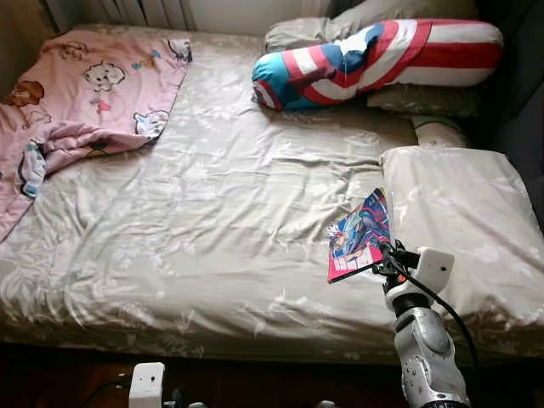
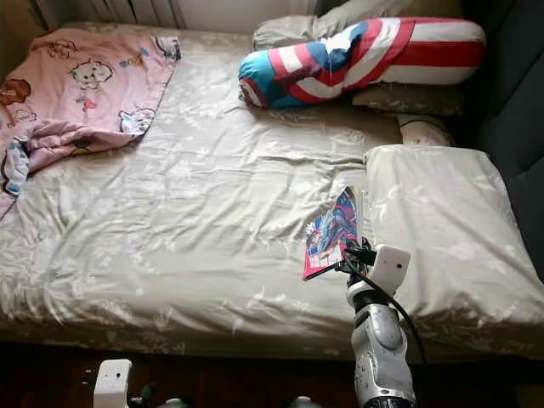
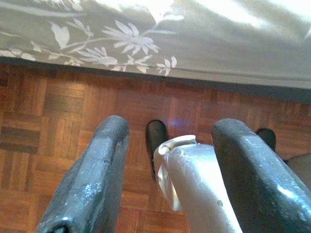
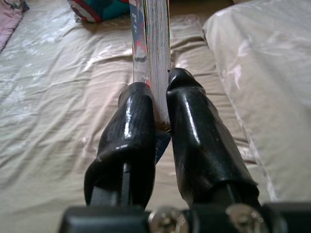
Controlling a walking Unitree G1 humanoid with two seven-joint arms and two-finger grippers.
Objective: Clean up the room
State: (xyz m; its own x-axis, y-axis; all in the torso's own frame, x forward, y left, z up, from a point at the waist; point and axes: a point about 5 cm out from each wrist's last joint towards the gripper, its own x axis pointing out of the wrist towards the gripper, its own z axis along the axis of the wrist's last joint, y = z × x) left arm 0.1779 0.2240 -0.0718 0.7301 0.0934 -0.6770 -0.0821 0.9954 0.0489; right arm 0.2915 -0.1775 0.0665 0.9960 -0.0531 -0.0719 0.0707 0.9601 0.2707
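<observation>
From my head cameras, my right gripper point(image 1: 384, 255) is raised over the near right part of the bed point(image 1: 212, 212), clamped on the near edge of a thin book point(image 1: 360, 235) with a glossy, bright blue, red and pink cover. The book stands tilted on edge, just left of a plump rectangular pillow point(image 1: 463, 221) in the same pale beige, leaf-printed cloth as the rumpled sheet. At the far right lies a long round bolster point(image 1: 374, 59) striped red, white and blue, with another beige pillow point(image 1: 323, 27) behind it. A soft pink blanket point(image 1: 81, 102) printed with cartoon animals is bunched at the far left corner. My silver right arm point(image 1: 425, 348) rises from the near edge.

In my right wrist view, my two glossy black fingers point(image 4: 131, 141) pinch the book point(image 4: 155, 58) between them, closed tight on its spine end; the white page edges and a sliver of coloured cover run away from me, above the creased sheet point(image 4: 63, 97).

In my left wrist view, my left gripper point(image 3: 167, 145) hangs with its worn black fingers point(image 3: 97, 170) spread apart, grasping nothing, above a reddish wooden parquet floor point(image 3: 53, 111). The flower-printed edge of the sheet point(image 3: 121, 39) hangs at the far side.
</observation>
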